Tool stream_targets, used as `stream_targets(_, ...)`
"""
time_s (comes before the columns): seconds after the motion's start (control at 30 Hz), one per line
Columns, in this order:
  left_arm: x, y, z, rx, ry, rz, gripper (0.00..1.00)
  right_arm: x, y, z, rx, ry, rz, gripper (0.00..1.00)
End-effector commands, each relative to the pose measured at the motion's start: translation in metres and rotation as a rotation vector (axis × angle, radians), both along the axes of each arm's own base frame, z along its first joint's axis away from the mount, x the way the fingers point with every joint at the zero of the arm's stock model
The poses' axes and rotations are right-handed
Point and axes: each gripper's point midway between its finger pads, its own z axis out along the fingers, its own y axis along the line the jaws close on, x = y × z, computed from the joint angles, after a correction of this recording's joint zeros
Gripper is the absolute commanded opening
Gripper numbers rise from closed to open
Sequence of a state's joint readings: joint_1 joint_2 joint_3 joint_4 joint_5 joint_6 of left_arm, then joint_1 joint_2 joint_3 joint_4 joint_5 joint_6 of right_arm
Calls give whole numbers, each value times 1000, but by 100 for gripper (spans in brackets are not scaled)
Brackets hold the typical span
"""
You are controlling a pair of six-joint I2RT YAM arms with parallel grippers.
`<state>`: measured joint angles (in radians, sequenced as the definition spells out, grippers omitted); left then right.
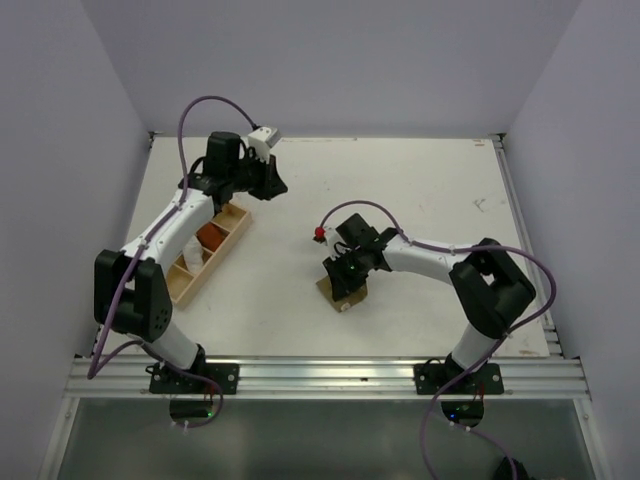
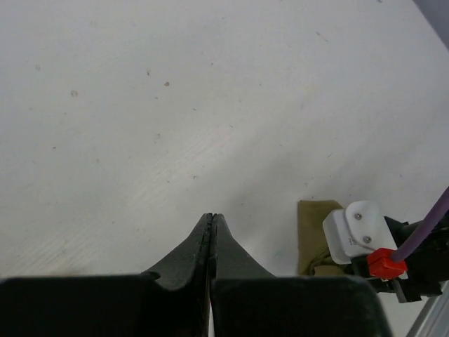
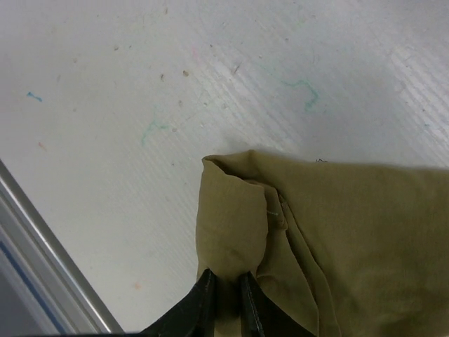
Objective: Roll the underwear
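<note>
The olive-khaki underwear (image 1: 345, 290) lies on the white table in front of the right arm. In the right wrist view it (image 3: 337, 232) fills the lower right, with one edge folded over into a thick roll. My right gripper (image 3: 228, 284) is shut on that rolled fold, its fingers pinching the cloth. In the top view the right gripper (image 1: 345, 275) sits right over the garment. My left gripper (image 2: 212, 219) is shut and empty, held above bare table at the back left (image 1: 272, 185). A corner of the underwear (image 2: 314, 232) shows in the left wrist view.
A wooden tray (image 1: 232, 228) with compartments stands at the left, holding an orange-red bundle (image 1: 210, 238) and pale items. The metal rail (image 1: 330, 375) runs along the table's near edge and shows at the lower left of the right wrist view (image 3: 49, 260).
</note>
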<state>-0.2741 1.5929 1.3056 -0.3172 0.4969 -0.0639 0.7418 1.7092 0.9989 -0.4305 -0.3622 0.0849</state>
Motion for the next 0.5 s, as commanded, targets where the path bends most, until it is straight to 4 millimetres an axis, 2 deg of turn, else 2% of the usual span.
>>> stream_targets(0.0,14,1,8,-149,66,-11,0,-20,7,-11,49,119,51,20)
stream_targets(0.03,16,8,6,-124,74,4,0,-22,11,-11,69,141,45,20)
stream_targets(0.07,18,16,9,-94,56,23,0,-29,16,-11,108,187,60,20)
stream_targets(0.13,24,31,17,-18,-10,82,0,-30,25,-10,151,209,67,20)
stream_targets(0.2,22,46,46,22,-153,133,0,-37,30,-8,192,251,75,20)
stream_targets(0.23,28,51,66,11,-251,170,0,-37,34,-7,214,252,80,20)
stream_targets(0.27,19,57,78,0,-306,201,0,-38,35,-7,225,264,84,20)
stream_targets(0.33,23,70,90,-44,-352,315,0,-47,40,-9,260,321,106,20)
stream_targets(0.37,24,74,86,-44,-343,335,0,-49,41,-10,271,342,111,20)
stream_targets(0.4,16,57,84,-74,-325,202,0,-52,42,-13,281,370,118,20)
stream_targets(0.43,12,50,58,-38,-253,104,0,-55,42,-14,289,387,116,20)
stream_targets(0.47,5,37,52,-66,-206,12,0,-57,42,-15,295,399,115,20)
